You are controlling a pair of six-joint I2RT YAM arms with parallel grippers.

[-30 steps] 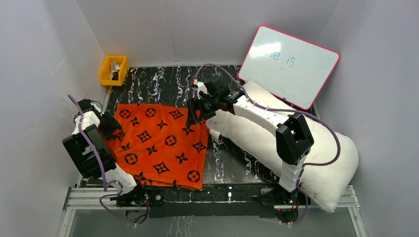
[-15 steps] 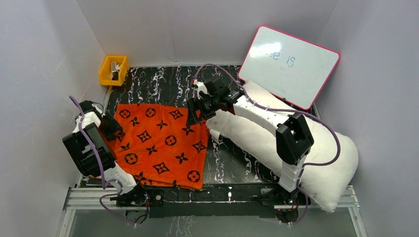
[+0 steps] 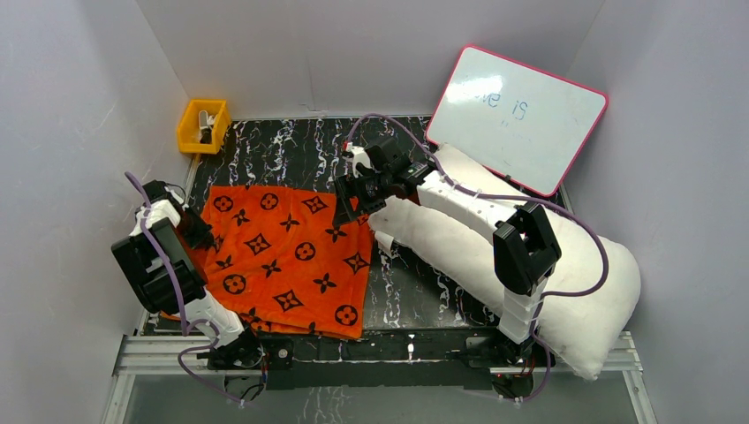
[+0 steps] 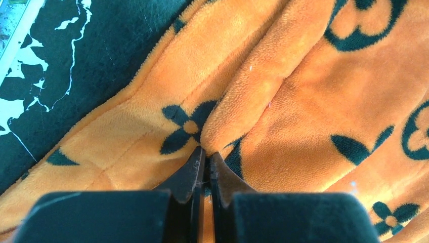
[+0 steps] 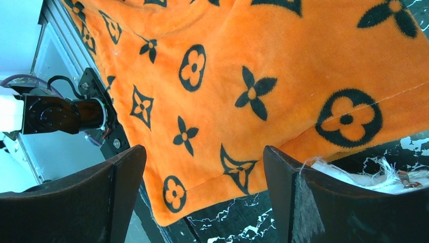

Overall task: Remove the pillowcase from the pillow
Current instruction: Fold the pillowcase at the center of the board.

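The orange pillowcase (image 3: 287, 256) with black motifs lies flat on the left half of the table, off the pillow. The white pillow (image 3: 583, 265) lies diagonally at the right, under my right arm. My left gripper (image 3: 196, 231) is at the pillowcase's left edge. In the left wrist view it (image 4: 205, 152) is shut, pinching a fold of the orange fabric (image 4: 303, 101). My right gripper (image 3: 349, 199) hovers open and empty over the pillowcase's far right corner. In the right wrist view it (image 5: 202, 167) is wide open above the pillowcase (image 5: 243, 61), with a bit of pillow (image 5: 354, 174) at its right finger.
A pink-framed whiteboard (image 3: 517, 119) leans at the back right behind the pillow. A yellow bin (image 3: 203, 125) sits at the back left corner. The black marbled table (image 3: 291, 155) is enclosed by grey walls, with a metal rail along the near edge.
My left gripper has moved down slightly and closed on a fold at the pillowcase's left edge. The right arm and pillow have not moved.
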